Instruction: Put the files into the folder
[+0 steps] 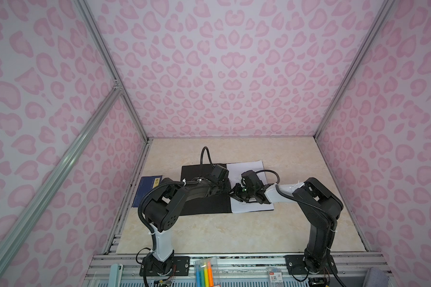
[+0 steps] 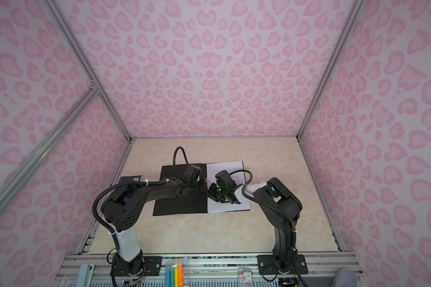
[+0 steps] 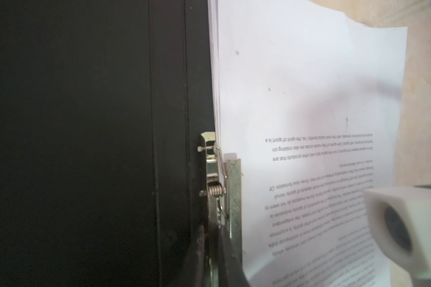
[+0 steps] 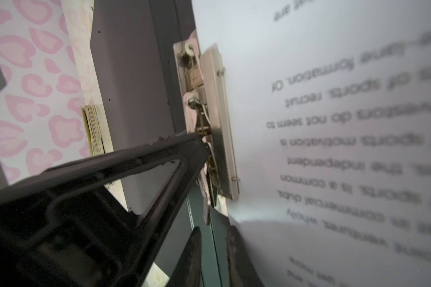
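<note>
2 arms (image 1: 159, 206) over 1 folder (image 1: 197, 171) w/ 1 files (image 1: 249, 169) stack.

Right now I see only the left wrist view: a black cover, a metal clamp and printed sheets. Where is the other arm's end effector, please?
Observer: In both top views the right end effector is over the files, facing the left end effector at the metal clamp.
Operator: Is it open or closed?
Observer: Open. Its wrist view shows its fingers apart, with nothing gripped between them.
Operator: Does anything else lie nearby?
Observer: Yes, a dark blue booklet lies left of the folder, partly under the left arm.
</note>
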Controlling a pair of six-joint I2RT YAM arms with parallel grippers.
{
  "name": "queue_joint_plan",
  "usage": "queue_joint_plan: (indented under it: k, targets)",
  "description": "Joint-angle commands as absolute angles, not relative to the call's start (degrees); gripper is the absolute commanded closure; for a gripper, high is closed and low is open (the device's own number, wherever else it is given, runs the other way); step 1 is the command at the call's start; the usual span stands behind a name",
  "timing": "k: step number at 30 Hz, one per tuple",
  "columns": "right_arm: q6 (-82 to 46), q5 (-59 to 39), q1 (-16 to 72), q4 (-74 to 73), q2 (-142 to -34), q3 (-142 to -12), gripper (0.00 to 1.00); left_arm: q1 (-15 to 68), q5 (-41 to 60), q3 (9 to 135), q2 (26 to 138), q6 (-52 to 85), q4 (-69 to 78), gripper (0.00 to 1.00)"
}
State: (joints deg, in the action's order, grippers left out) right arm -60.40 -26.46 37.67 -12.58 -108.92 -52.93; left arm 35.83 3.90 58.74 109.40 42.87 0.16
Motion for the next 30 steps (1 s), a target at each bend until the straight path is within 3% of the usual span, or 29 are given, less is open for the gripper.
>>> queue_joint_plan:
  k: [1,17,30]
  targets:
    - [-60.1,-26.2,37.1,-9.4,-109.4,-52.3,0.82,35.9,3.7,57.7,111.8,42.0,-15.2,0.97]
    - [-57.8,-29.4,36.0,-12.3,-108.6,-54.0,0.82,35.9,4.0,57.6,112.5,42.1,-15.1,0.96]
    - [-57.9,-30.2,35.7,-11.4,-111.4,-56.5,0.89,35.9,4.4,57.6,112.2,42.2,-15.1,0.97]
